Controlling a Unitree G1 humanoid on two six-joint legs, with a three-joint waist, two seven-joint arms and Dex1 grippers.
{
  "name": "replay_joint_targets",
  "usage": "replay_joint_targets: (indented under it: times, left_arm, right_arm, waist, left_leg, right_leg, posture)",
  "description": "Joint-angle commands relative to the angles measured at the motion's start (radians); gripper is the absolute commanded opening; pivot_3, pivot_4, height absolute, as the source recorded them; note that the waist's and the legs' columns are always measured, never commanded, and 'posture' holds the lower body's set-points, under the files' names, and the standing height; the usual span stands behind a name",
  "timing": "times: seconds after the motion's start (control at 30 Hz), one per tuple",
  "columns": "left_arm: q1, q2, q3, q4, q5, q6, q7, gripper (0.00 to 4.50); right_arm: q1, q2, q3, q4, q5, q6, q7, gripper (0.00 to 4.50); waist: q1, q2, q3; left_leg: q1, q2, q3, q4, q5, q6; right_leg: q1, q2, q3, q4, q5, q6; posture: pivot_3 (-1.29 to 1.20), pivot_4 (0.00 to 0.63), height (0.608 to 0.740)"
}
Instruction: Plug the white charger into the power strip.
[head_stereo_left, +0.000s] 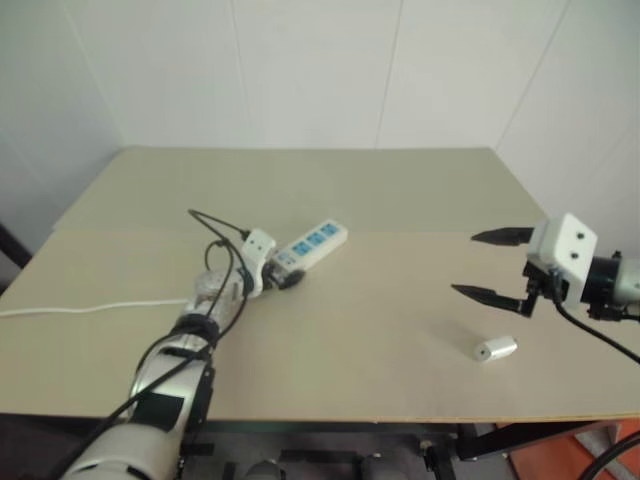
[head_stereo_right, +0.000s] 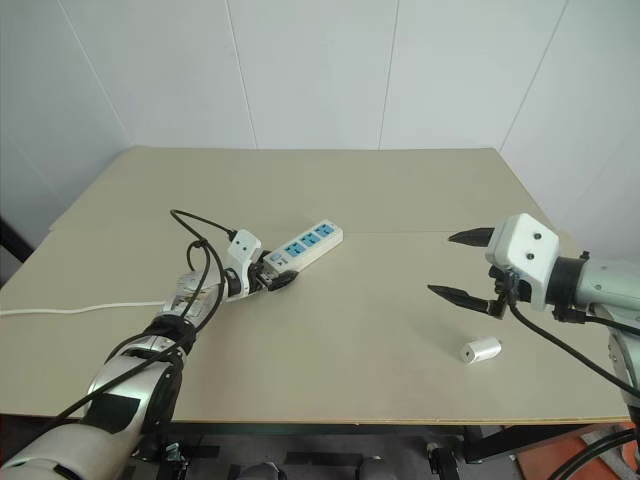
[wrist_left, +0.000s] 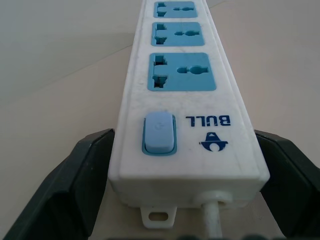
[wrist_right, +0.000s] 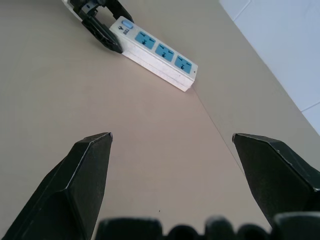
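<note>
The power strip (head_stereo_left: 315, 243) lies slantwise on the table left of centre, its blue sockets facing up. My left gripper (head_stereo_left: 283, 275) is open at the strip's switch end, one black finger (wrist_left: 75, 180) on each side of the body and close against its sides. The white charger (head_stereo_left: 495, 349) lies on its side near the table's front right, apart from everything. My right gripper (head_stereo_left: 463, 263) hovers open just above and behind the charger, with nothing between its fingers, pointing left toward the power strip (wrist_right: 157, 52).
The strip's thin white cord (head_stereo_left: 90, 307) trails left across the beige table (head_stereo_left: 380, 180) to its left edge. White walls stand behind and to the right of the table. The table's front edge runs just below the charger.
</note>
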Motion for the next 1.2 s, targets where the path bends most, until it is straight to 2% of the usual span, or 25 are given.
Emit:
replay_joint_targets:
  times: [0.03,0.1,0.23,0.4,0.67,1.0,1.13,1.2]
  left_arm:
    - [-0.024,-0.018,-0.002,0.043,0.027,-0.016,-0.002,4.45]
    - [-0.028,-0.026,0.007,0.056,0.027,-0.011,-0.007,4.28]
    - [-0.025,-0.030,0.025,0.064,0.024,-0.009,-0.010,3.29]
    - [-0.013,-0.021,0.025,0.052,0.030,-0.024,-0.052,3.30]
    - [0.032,0.012,0.010,-0.055,0.012,-0.088,-0.275,3.30]
    - [0.173,0.113,-0.063,-0.386,-0.024,-0.037,-0.627,3.30]
    - [0.205,0.132,-0.089,-0.453,-0.007,-0.022,-0.630,3.30]
    - [0.203,0.121,-0.090,-0.440,0.009,-0.023,-0.574,4.05]
  right_arm:
    - [0.001,-0.013,-0.046,-0.041,0.021,0.009,-0.018,4.50]
    - [0.012,-0.013,-0.057,-0.055,0.031,0.017,-0.022,4.50]
    - [0.042,-0.015,-0.083,-0.074,0.030,0.027,-0.031,4.50]
    - [0.067,-0.015,-0.111,-0.083,0.026,0.033,-0.038,4.50]
    - [0.065,-0.019,-0.104,-0.071,0.023,0.026,-0.040,4.50]
    - [0.057,-0.039,-0.099,-0.033,0.019,0.004,-0.020,4.50]
    - [0.052,-0.036,-0.093,-0.032,0.023,0.003,-0.018,4.50]
    - [0.051,-0.035,-0.092,-0.032,0.024,0.004,-0.017,4.50]
  waist:
    - [0.000,0.000,0.000]
    - [0.001,0.000,0.000]
    - [0.004,0.000,0.000]
    - [0.003,0.000,-0.001]
    - [0.002,0.000,-0.001]
    - [-0.001,0.000,0.000]
    - [-0.001,0.000,0.000]
    - [-0.001,0.000,0.000]
  left_leg:
    - [0.000,0.000,0.000,0.000,0.000,0.000]
    - [0.000,0.000,0.000,0.000,0.000,0.000]
    - [0.000,0.000,0.000,0.000,0.000,0.000]
    - [0.001,0.000,0.000,0.000,0.000,0.000]
    - [0.000,0.000,0.000,0.000,0.000,0.000]
    - [0.000,0.000,0.000,0.000,0.000,0.000]
    - [0.000,0.000,0.000,0.000,0.000,0.000]
    - [0.000,0.000,0.000,0.001,0.000,0.000]
  right_leg:
    - [0.000,0.000,0.000,0.000,0.000,0.000]
    - [0.000,0.000,0.000,0.000,0.000,0.000]
    - [0.001,0.000,0.000,0.000,0.000,0.000]
    - [0.001,0.000,0.000,0.000,0.000,0.000]
    - [0.001,0.000,0.000,0.000,0.000,0.000]
    - [0.000,0.000,0.000,0.000,0.000,0.000]
    - [0.000,0.000,0.000,0.001,0.000,0.000]
    - [0.000,0.000,0.000,0.002,0.000,0.000]
  posture:
    - [0.00,0.150,0.740]
    - [0.00,0.150,0.740]
    - [0.00,0.150,0.740]
    - [0.00,0.150,0.740]
    - [0.00,0.150,0.740]
    - [0.00,0.150,0.740]
    - [0.00,0.150,0.740]
    - [0.00,0.150,0.740]
